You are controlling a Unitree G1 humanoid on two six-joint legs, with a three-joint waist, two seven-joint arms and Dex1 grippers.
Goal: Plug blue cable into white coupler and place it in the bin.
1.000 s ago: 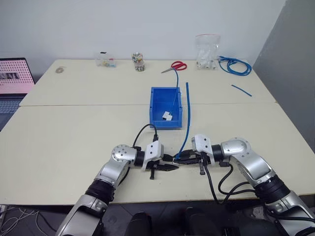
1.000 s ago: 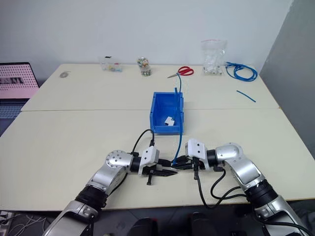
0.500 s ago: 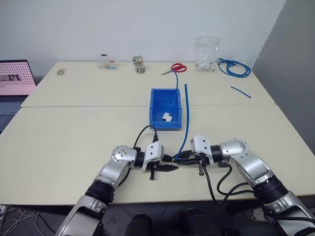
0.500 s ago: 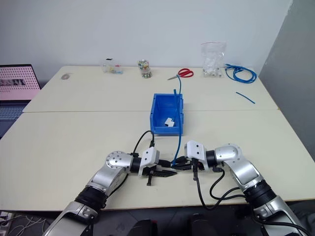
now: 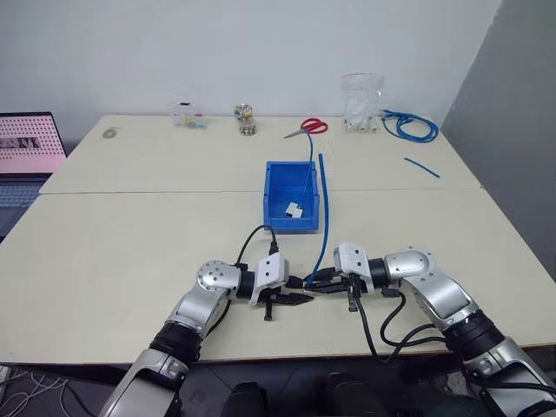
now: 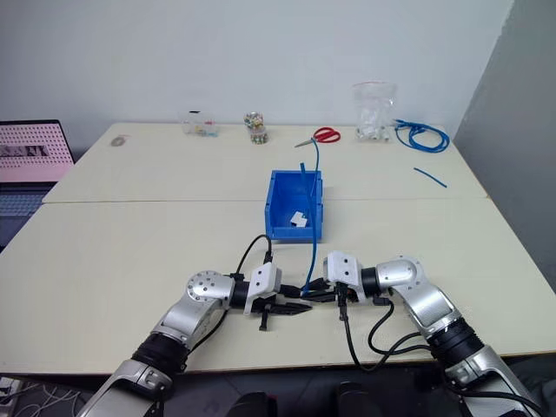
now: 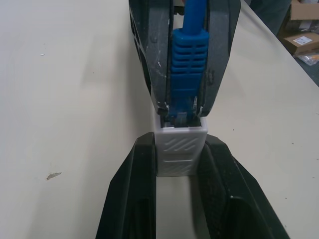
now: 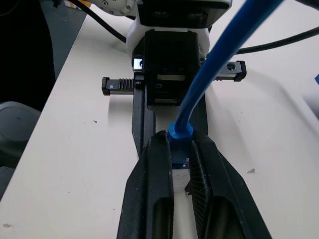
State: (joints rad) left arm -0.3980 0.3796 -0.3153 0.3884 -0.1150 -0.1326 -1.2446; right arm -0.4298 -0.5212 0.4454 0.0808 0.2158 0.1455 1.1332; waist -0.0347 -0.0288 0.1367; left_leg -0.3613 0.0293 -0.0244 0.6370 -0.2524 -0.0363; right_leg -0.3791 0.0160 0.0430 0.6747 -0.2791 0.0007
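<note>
My two grippers meet nose to nose near the table's front edge. The left gripper (image 7: 180,143) is shut on the white coupler (image 7: 180,159), a small ribbed block. The right gripper (image 8: 178,142) is shut on the blue cable (image 8: 219,59) at its ribbed boot (image 7: 187,64). The clear plug tip sits in the coupler's socket mouth. From there the blue cable (image 5: 323,226) rises and leans back along the right side of the bin (image 5: 291,163). In the eye views the left gripper (image 5: 302,289) and the right gripper (image 5: 315,281) touch ends.
A white block (image 5: 295,208) with a thin blue cable lies inside the bin. Along the back edge are red scissors (image 5: 306,128), a plastic bag (image 5: 360,100), a blue cable coil (image 5: 408,126), a short blue stub (image 5: 421,167) and two small jars. A laptop (image 5: 30,143) stands far left.
The whole picture has shifted a little with the camera. Both grippers keep their place and their hold, with plug and coupler together as before.
</note>
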